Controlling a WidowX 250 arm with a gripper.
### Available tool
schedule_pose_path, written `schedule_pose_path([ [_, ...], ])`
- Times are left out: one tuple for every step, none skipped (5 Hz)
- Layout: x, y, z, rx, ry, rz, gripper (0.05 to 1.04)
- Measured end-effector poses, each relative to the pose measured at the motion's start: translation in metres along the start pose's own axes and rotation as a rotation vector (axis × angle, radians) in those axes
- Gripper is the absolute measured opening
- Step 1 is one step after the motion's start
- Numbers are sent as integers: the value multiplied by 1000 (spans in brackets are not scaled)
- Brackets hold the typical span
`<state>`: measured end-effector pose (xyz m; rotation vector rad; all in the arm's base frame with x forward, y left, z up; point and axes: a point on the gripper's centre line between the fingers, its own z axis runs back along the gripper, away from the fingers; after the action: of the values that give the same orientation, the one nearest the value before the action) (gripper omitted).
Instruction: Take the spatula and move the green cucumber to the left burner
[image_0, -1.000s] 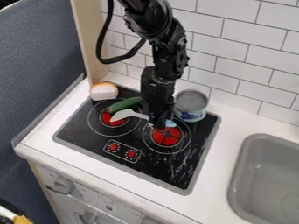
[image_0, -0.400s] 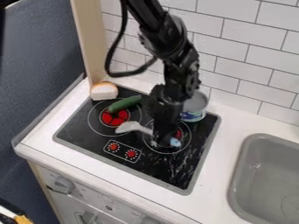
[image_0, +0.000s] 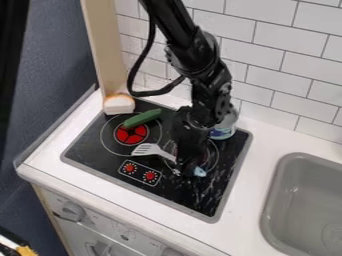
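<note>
Camera view: your gripper (image_0: 186, 169) hangs low over the right burner (image_0: 212, 156), its fingers pinching the spatula (image_0: 148, 149). You have the pale, slotted head pointing left, at the lower right of the left burner (image_0: 131, 134), and the light-blue handle end showing at the right. Your green cucumber (image_0: 142, 118) lies slanted over the back of the left burner's ring, apart from the spatula head. The bread (image_0: 119, 104) sits near the stove's back left corner, and the can (image_0: 225, 131) stands behind the right burner.

A cucumber (image_0: 142, 118) lies across the rear edge of the stove's left burner (image_0: 131, 134); in front, the end effector (image_0: 186, 168) holds a slotted spatula (image_0: 153, 150) over the right burner (image_0: 209, 157).
</note>
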<state>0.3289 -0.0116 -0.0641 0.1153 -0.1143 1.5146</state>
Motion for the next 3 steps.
schedule_pose_path([
  [2, 1, 0, 11, -2, 11, 701],
  [2, 0, 1, 6, 0, 12, 958],
  [3, 1, 11, -12, -1, 29, 1010],
])
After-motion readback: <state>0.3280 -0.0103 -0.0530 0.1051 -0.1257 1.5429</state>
